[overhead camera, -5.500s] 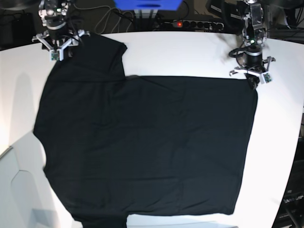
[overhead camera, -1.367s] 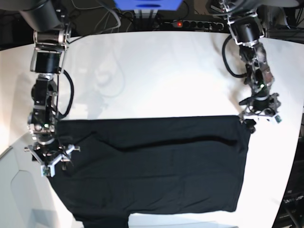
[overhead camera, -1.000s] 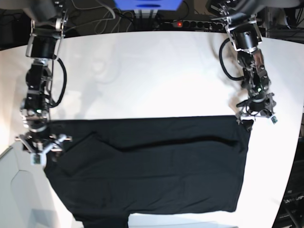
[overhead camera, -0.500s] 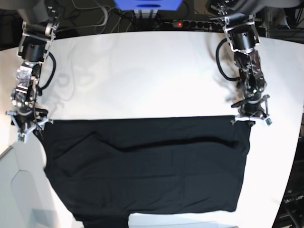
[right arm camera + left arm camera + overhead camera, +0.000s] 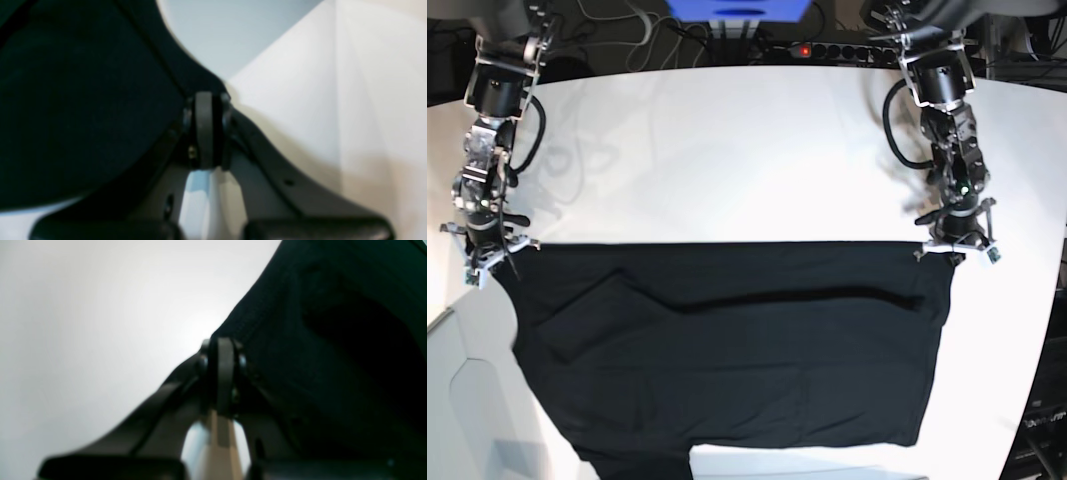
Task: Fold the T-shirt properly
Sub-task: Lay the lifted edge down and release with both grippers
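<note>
The T-shirt (image 5: 727, 350) lies partly on the white table (image 5: 727, 150), folded over once so that its straight top fold runs across, held up off the table, between the two end effectors; its long axis lies along that line, and the cloth reaches away from both of them toward the near table edge. The left end effector (image 5: 956, 243) stands at one end of the fold, its fingers pressed together on the corner of the black cloth; the left wrist view shows the T-shirt (image 5: 333, 356) spreading out from the closed tips of the left end effector (image 5: 222, 350). The right end effector (image 5: 487, 250) stands at the other end of the fold, likewise clamped on the cloth corner; in the right wrist view the T-shirt (image 5: 83, 100) hangs off the closed right end effector (image 5: 205, 100).
</note>
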Tool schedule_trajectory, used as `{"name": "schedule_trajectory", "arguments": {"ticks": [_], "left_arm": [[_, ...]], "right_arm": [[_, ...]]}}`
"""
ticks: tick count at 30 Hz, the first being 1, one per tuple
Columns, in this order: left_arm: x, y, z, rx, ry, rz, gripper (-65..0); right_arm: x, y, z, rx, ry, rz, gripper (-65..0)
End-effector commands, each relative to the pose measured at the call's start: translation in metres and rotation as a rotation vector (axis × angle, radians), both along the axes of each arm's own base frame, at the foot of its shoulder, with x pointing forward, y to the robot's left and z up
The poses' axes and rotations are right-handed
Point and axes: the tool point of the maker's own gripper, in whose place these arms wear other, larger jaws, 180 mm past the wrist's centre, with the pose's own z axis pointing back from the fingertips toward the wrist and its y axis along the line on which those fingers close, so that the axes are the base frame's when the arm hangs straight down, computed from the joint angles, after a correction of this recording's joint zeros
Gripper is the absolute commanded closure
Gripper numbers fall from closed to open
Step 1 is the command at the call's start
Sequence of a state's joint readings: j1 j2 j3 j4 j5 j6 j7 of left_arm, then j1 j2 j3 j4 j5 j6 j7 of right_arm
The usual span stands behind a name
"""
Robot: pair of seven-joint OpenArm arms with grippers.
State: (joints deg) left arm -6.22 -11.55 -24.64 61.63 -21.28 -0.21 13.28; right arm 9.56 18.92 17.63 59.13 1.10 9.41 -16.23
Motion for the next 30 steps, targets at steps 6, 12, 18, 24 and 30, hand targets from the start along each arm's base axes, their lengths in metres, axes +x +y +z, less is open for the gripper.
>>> {"name": "schedule_trajectory", "arguments": {"ticks": [6, 12, 18, 24, 30], "left_arm": [[-0.004, 0.004, 0.034, 0.072, -0.080, -0.022, -0.2], [-0.020, -0.002, 0.055, 0.120, -0.117, -0.049, -0.2], [-0.044, 0.004, 0.076, 0.161, -0.154, -0.033, -0.2], [-0.072, 0.013, 0.088, 0.191, -0.162, 0.003, -0.2], [-0.092, 0.009, 0.083, 0.197, -0.133, -0.002, -0.2]], "right_arm": [[-0.009, -0.005, 0.025, -0.072, -0.025, 0.027, 0.0], [-0.009, 0.005, 0.060, -0.128, -0.107, 0.073, 0.0], [-0.023, 0.008, 0.088, -0.180, -0.162, 0.091, 0.0], [-0.043, 0.011, 0.104, -0.202, -0.194, 0.085, 0.0], [-0.071, 0.020, 0.100, -0.227, -0.155, 0.123, 0.0]]}}
